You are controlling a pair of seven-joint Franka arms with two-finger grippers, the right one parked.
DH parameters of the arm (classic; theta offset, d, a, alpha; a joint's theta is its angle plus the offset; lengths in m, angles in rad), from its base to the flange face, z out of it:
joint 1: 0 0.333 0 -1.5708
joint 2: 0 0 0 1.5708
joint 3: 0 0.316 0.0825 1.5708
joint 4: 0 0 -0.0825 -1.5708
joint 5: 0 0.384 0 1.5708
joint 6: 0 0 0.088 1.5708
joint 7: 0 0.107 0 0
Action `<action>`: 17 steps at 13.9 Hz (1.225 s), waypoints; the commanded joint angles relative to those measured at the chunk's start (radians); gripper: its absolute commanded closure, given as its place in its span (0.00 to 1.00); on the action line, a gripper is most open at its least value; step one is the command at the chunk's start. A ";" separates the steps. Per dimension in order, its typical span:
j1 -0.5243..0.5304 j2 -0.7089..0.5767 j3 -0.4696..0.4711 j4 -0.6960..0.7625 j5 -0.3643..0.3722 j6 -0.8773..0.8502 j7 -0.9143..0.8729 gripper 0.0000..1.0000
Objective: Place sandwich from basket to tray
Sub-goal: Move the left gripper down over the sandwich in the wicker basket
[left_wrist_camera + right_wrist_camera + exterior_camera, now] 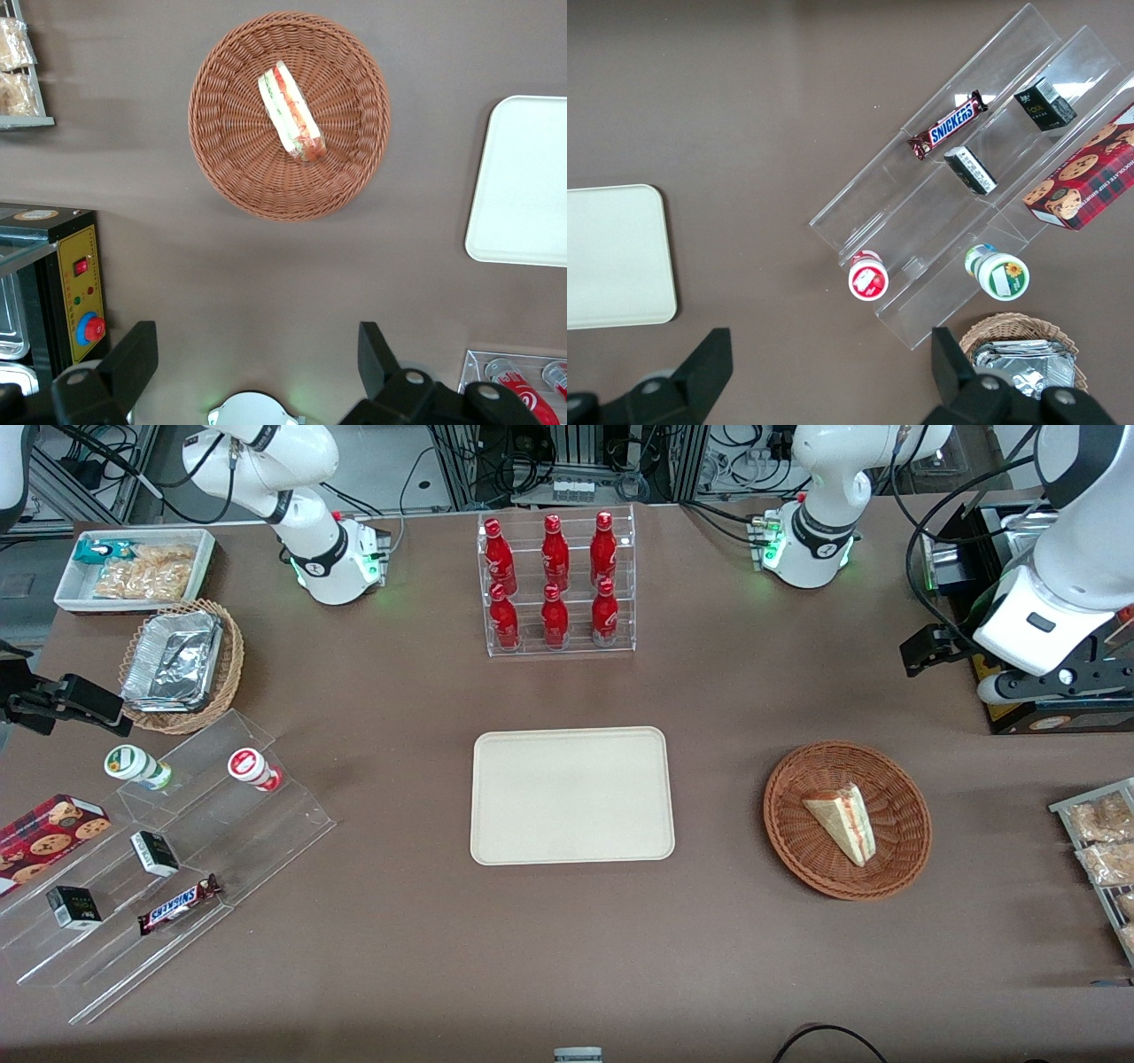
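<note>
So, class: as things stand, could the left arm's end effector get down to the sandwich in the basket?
Probably yes. The end effector hangs open above the table, and the sandwich lies uncovered in the basket, nothing over it.

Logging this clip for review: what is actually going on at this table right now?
Nothing is being handled yet. The sandwich lies in the basket, and the tray beside it, toward the parked arm's end, holds nothing. The working arm's gripper hangs open above the table, farther from the front camera than the basket, touching nothing. The move to the tray has not begun.
</note>
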 commanded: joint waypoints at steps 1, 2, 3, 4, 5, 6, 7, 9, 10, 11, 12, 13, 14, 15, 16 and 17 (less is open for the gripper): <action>0.003 0.014 0.002 0.024 -0.010 -0.016 0.029 0.00; 0.001 0.020 0.000 0.032 -0.008 -0.015 0.032 0.00; 0.001 0.024 0.000 0.032 -0.011 -0.013 0.020 0.00; 0.006 0.022 0.002 0.033 -0.013 -0.013 0.020 0.00; 0.009 0.024 0.005 0.032 -0.014 -0.012 0.020 0.00; 0.011 0.039 0.006 0.032 -0.011 -0.013 0.020 0.00; 0.012 0.059 0.006 0.032 -0.005 -0.012 0.020 0.00; 0.018 0.118 0.008 0.029 0.003 -0.007 0.015 0.00; 0.023 0.161 0.023 0.029 0.003 0.001 0.007 0.00; 0.024 0.210 0.038 0.032 -0.003 0.019 0.000 0.00; 0.031 0.255 0.047 0.024 -0.014 0.077 -0.002 0.00; 0.034 0.304 0.049 0.009 -0.010 0.146 -0.006 0.00; 0.038 0.335 0.049 -0.011 -0.008 0.216 -0.023 0.00; 0.038 0.364 0.049 -0.029 -0.008 0.272 -0.055 0.00; 0.038 0.395 0.049 -0.037 -0.005 0.313 -0.101 0.00; 0.037 0.425 0.049 -0.036 -0.010 0.348 -0.164 0.00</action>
